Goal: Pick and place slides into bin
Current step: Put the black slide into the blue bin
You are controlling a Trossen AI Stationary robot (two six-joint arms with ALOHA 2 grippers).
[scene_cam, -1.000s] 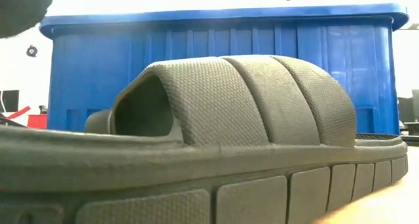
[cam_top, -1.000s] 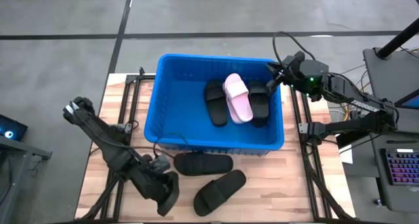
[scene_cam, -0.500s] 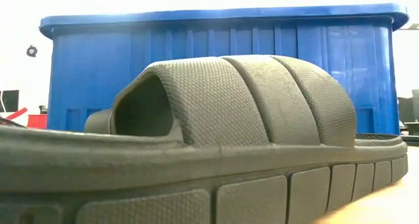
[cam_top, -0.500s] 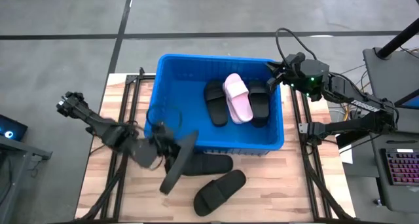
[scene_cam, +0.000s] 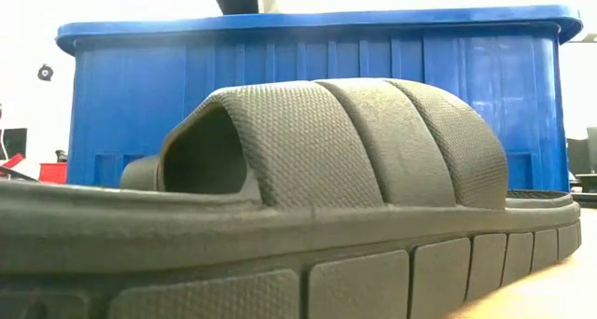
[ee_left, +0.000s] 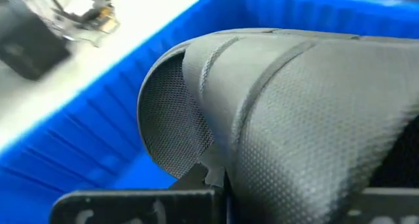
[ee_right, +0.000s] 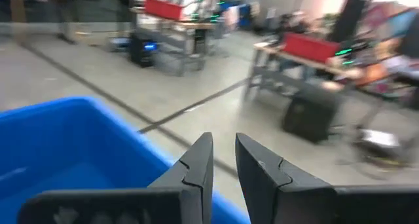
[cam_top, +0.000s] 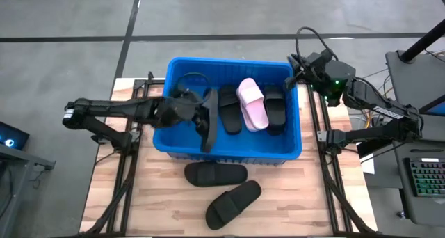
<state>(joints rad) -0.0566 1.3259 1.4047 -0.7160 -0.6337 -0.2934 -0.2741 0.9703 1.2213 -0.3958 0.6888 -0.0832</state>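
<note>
The black slide (cam_top: 206, 124) in the left gripper (cam_top: 198, 120) had travelled from the table's near left corner up over the front wall and now hung inside the left half of the bin (cam_top: 292, 149), carried there by an arm that a second earlier was folded low beside the table edge. It hung edge-on, its long axis running roughly front to back across the bin, with one end close to the front wall and the other pointing toward the far wall. The left wrist view was filled by its textured strap (ee_left: 294, 119) with blue wall behind, and the jaws were clamped on it. Directly beneath it lay bare blue floor; just beside it, toward the middle, rested two black slides (cam_top: 227, 108) and the pink slide (cam_top: 252, 103), all lying lengthwise front to back. A release from here would likely drop it clear of them.

Two more black slides (cam_top: 215, 174) lay on the table (cam_top: 104, 196) just in front of the bin, one almost touching the front wall, both nearer the left arm.

The right gripper (ee_right: 222, 160) waited above the bin's far right corner, fingers nearly together and empty.
</note>
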